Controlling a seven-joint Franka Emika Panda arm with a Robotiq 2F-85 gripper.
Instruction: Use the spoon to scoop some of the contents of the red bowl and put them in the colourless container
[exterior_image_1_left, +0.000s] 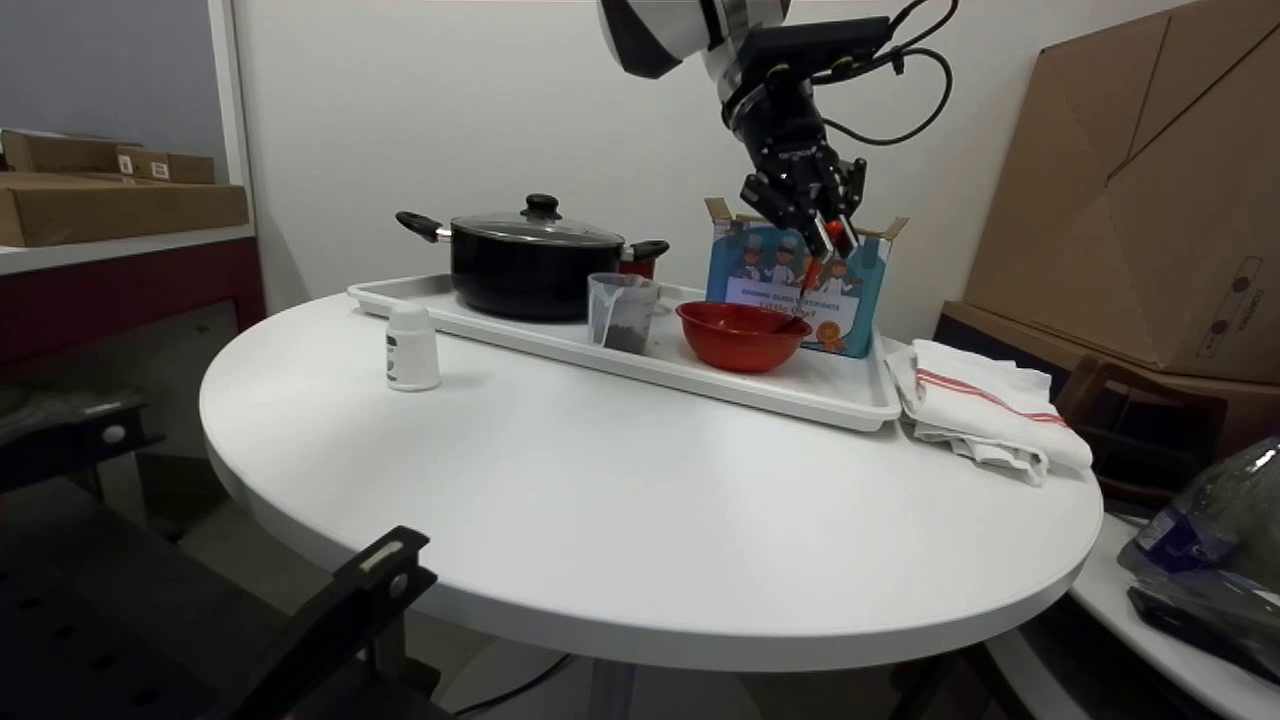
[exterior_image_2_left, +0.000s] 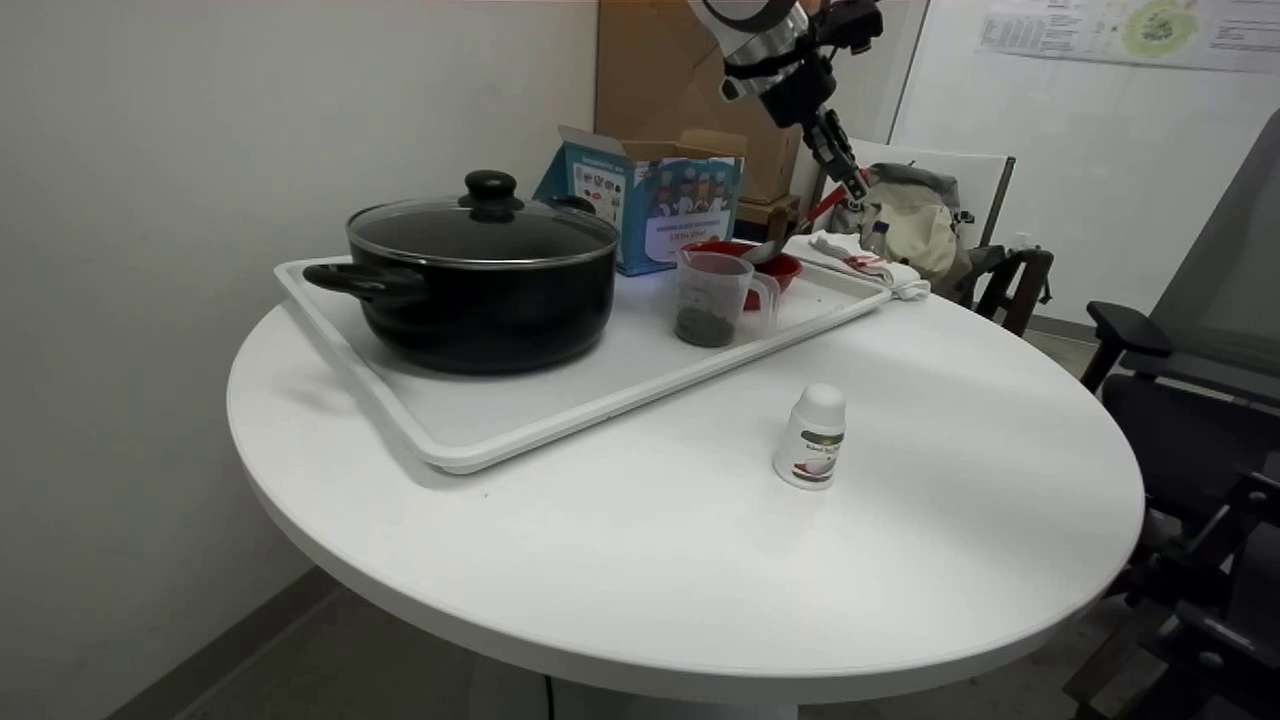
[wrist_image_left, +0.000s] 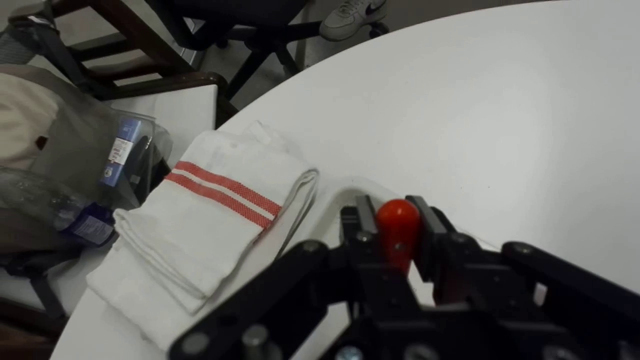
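The Robotiq gripper pinches the spoon by its red-orange handle; in the wrist view the rounded end of that handle shows between the pads. The gripper hangs higher than the red bowl and off to one side of it, above the end where the striped towel lies. From the fingertips the spoon's long axis slants steeply down, and its head is lowest, within the mouth of the bowl. Whether the head touches the bowl or dips into anything, I cannot tell; the bowl's contents do not show either.

The clear measuring cup, which serves as the colourless container, stands just beside the bowl, apart from it, on the side opposite the gripper. A dark layer lies in its bottom. So the bowl sits between gripper and cup, and the spoon head points roughly the cup's way.

The step in hand is probably the scoop. The coming move then likely calls for levelling the head, lifting it clear of the bowl's rim and crossing the bowl toward the cup; at this steep tilt a load could slide off.

Farther from the bowl, past the cup, is the black lidded pot; the white tray carries all three.
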